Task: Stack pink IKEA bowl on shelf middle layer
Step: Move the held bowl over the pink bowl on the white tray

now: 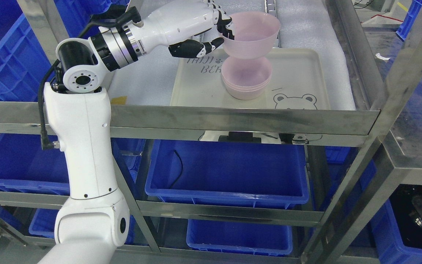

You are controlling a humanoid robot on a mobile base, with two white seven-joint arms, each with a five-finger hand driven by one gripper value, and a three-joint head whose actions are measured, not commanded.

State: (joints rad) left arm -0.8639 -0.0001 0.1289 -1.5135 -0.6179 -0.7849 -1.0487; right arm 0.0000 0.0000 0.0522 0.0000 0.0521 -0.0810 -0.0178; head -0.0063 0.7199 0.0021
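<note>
Left hand point(211, 31) pinches near rim of pink bowl point(253, 35) held above nested stack point(247, 77) on tray point(299, 69); looks light, stiff, slick plastic, rim the best hold.

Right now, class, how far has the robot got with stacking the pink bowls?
Done: a stack of pink bowls already sits on the white tray. In hand: the left hand grips another pink bowl by its rim, held above the stack. Left: lower it into the stack and let go.
</note>
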